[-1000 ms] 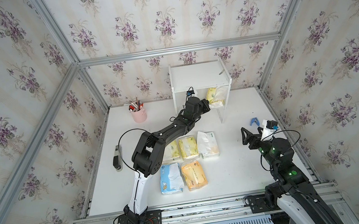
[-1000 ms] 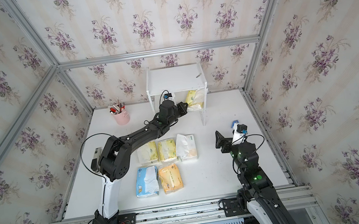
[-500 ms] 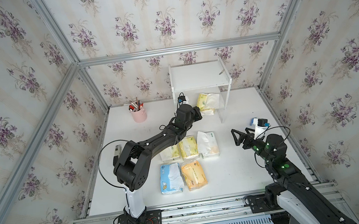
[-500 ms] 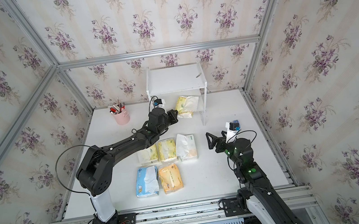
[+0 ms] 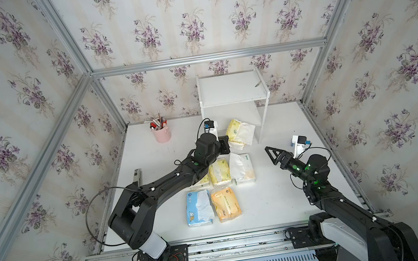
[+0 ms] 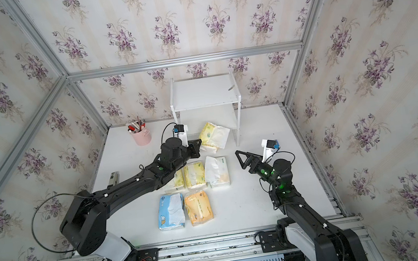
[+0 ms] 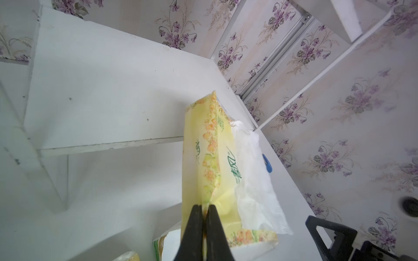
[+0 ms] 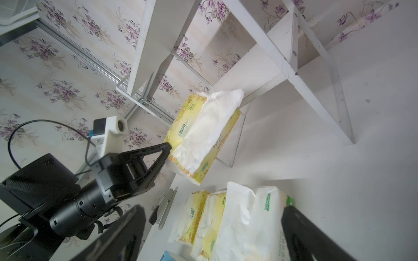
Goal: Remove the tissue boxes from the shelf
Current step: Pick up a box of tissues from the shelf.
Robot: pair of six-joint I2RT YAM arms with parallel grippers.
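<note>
A: L claw, what's the state?
B: The left gripper [image 7: 204, 206] is pinched right down, jaws almost meeting on the crimped end seam of a yellow-and-white tissue pack [image 7: 210, 162]. The pack hangs off the claw, clear of the table [image 5: 280, 198] and tilted, w/ loose white tissue spilling from its top opening.
A: Where's that vs the shelf [image 5: 232, 89]?
B: Just in front of the lower board, towards the shelf's right side panel. Its far end sits close to the board's front edge; can't tell if they touch.
A: R side?
B: The right gripper [image 5: 269, 152] is spread wide w/ nothing between its fingers. It hovers over the right part of the table, pointing towards the shelf and the held pack, apart from both.
A: Other packs?
B: Five on the table, mid-area, in front of the shelf. Back row: a second yellow-and-white pack [image 5: 219, 172] in plain sight, a third yellow-and-white pack [image 5: 200, 183] just beside it on the left, mostly hidden under the left forearm [image 5: 170, 181], and the white pack [image 5: 241, 166] w/ green mark just beside it on the right. Front row: the light blue pack [image 5: 199, 208] and the orange pack [image 5: 225, 203], side by side, nearer the robot.
A: Anything else?
B: The pink pen cup [image 5: 161, 134] at the back, left of the shelf, and a small grey object [image 5: 137, 175] by the table's left edge, too small to tell what it is
</note>
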